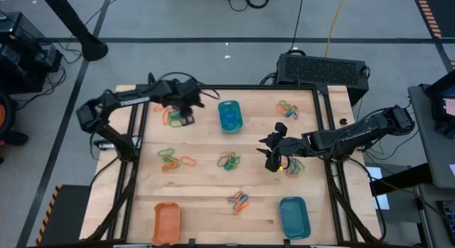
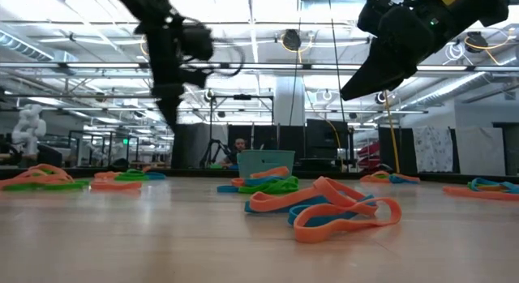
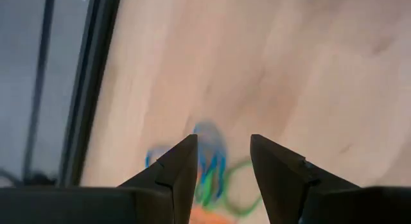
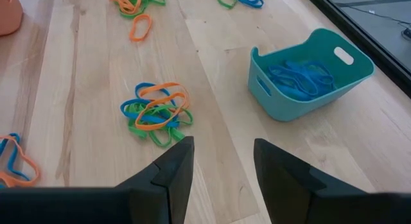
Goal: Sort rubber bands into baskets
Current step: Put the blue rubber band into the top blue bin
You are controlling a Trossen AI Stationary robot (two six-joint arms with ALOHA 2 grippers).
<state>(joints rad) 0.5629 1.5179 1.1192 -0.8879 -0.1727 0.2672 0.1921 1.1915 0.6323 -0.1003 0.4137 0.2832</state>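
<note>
Rubber bands in orange, blue and green lie in several small piles on the wooden table (image 1: 206,184). My left gripper (image 1: 185,117) hangs open over the far-left pile (image 1: 173,120); that pile (image 3: 210,169) shows blurred past its open fingers (image 3: 183,163). My right gripper (image 1: 271,154) stands open above the table's right middle, beside another pile (image 1: 293,165), with nothing between its fingers (image 4: 176,163). A teal basket (image 1: 229,115) at the far middle holds blue bands (image 4: 300,76). An orange basket (image 1: 166,223) and a second teal basket (image 1: 293,216) stand at the near edge.
More piles lie at the far right (image 1: 288,109), left middle (image 1: 172,160), centre (image 1: 228,160) and near centre (image 1: 239,200). A black frame (image 1: 328,127) borders the table. A black box (image 1: 323,67) stands beyond the far right corner.
</note>
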